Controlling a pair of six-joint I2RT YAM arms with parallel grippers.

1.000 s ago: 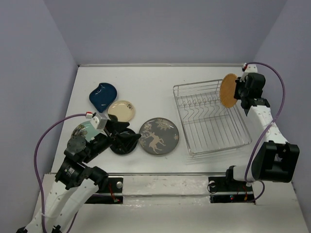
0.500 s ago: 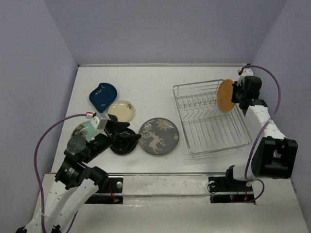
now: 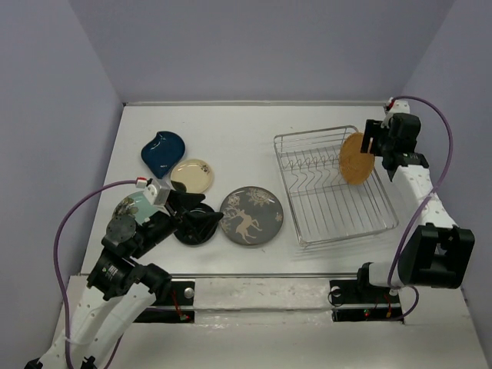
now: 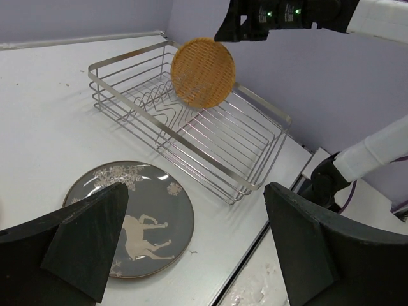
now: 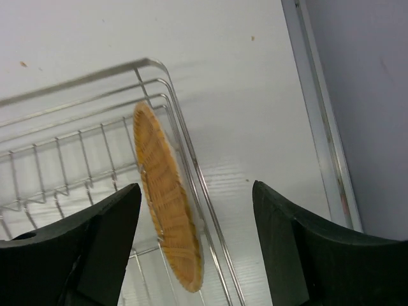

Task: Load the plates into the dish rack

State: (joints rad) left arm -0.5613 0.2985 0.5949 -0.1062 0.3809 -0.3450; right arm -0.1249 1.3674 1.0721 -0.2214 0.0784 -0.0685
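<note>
We are opening our right gripper (image 5: 194, 191) wide, and its two fingers are not touching anything that we can see. The orange plate (image 5: 167, 204) is standing on its edge in the dish rack (image 4: 159, 127), close to the far right corner. It is leaning just beside the wire wall there. We think it is standing up like that so the tines can hold it and leave room for more plates. We cannot tell if it is sitting firmly in a slot.

Our right arm is reaching far out along the right side of the rack. Its wrist is turning in over that corner, above the plate.

Our left gripper (image 4: 194, 191) is wide open too and is holding nothing. It is hanging high over the small black plate (image 3: 188, 237), next to the grey deer plate (image 4: 127, 223). We think it is waiting there to pick one up. Our left arm is bending and pointing to the right.

The blue plate (image 3: 163, 151), cream plate (image 3: 192, 175) and green plate (image 3: 131, 206) are lying flat on the table (image 3: 231, 131), not yet loaded.
</note>
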